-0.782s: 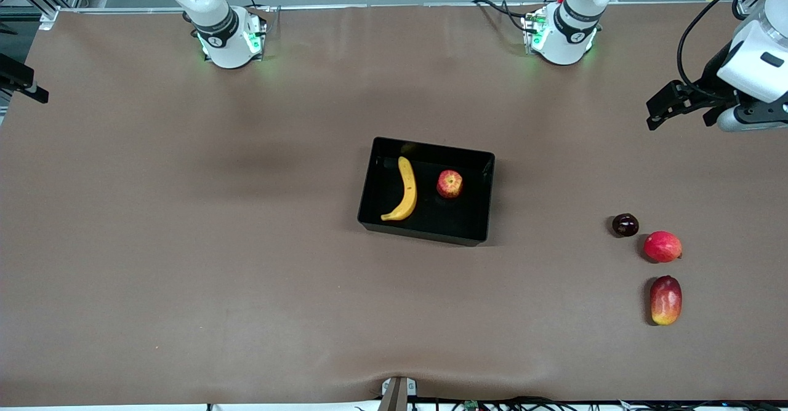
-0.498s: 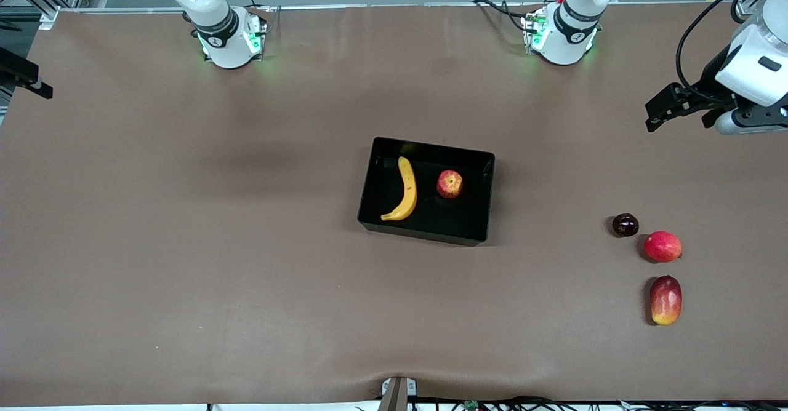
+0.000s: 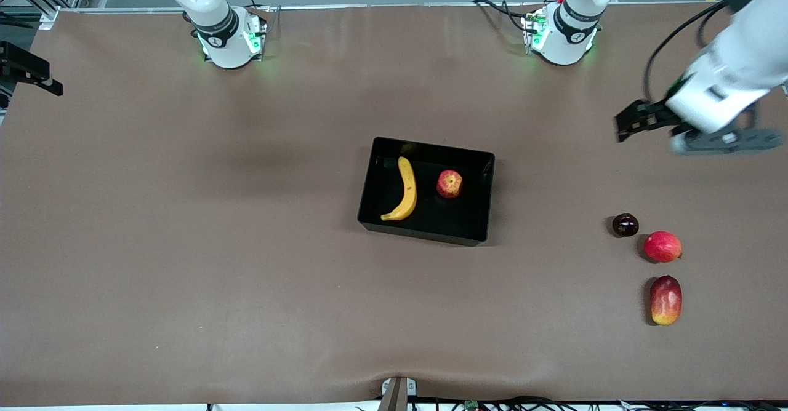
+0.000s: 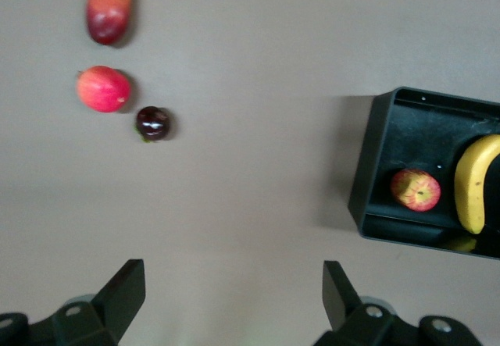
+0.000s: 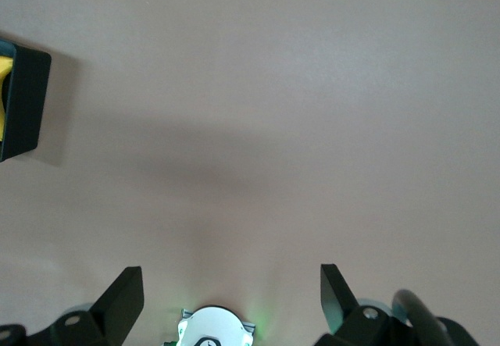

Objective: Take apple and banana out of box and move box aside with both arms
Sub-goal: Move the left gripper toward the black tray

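I see the small streaky red apple (image 3: 449, 184) and curved yellow banana (image 3: 403, 190) lying apart inside the glossy black plastic box (image 3: 486, 205) at mid-table. Both look light and firm; I'd pinch the apple across its middle, the banana mid-length, mindful of slick skins. The left gripper (image 4: 233, 295) hangs spread wide over bare table toward the left arm's end, and the right gripper (image 5: 231, 294), equally spread, hangs over bare table at its own end.

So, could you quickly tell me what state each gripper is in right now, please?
Left gripper: open, holding nothing, over bare table toward the left arm's end.
Right gripper: open, holding nothing, over bare table at the right arm's end.
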You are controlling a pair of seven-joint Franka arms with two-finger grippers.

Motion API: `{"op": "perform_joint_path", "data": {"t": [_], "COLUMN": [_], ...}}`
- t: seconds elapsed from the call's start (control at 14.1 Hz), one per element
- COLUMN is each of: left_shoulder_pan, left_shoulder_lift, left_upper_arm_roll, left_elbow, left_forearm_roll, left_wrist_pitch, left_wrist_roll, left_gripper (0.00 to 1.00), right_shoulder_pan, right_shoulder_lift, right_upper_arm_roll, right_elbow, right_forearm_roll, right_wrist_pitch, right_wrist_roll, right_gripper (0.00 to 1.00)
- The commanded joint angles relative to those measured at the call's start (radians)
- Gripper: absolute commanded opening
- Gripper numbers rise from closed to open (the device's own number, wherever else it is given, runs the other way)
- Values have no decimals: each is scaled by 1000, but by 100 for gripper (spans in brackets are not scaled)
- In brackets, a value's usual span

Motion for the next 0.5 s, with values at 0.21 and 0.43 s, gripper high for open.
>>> {"op": "perform_joint_path", "data": {"t": [0.21, 0.43], "left_shoulder_pan": [-184, -307], "left_shoulder_lift": [191, 297], "left_upper_arm_roll": [-53, -53], "left_elbow": [18, 5], "left_forearm_roll": [44, 136], "left_wrist_pitch": [150, 272], "left_wrist_roll": [-267, -436], "left_gripper": [100, 100], "right_shoulder_pan": [-29, -26], "right_shoulder_lift": [5, 5], "right_upper_arm_roll": [-1, 2], "right_elbow": [7, 9], "right_forearm_roll": [-5, 4], "right_wrist_pitch": [-17, -17], "right_wrist_roll": [1, 4], "right_gripper": [100, 100]}}
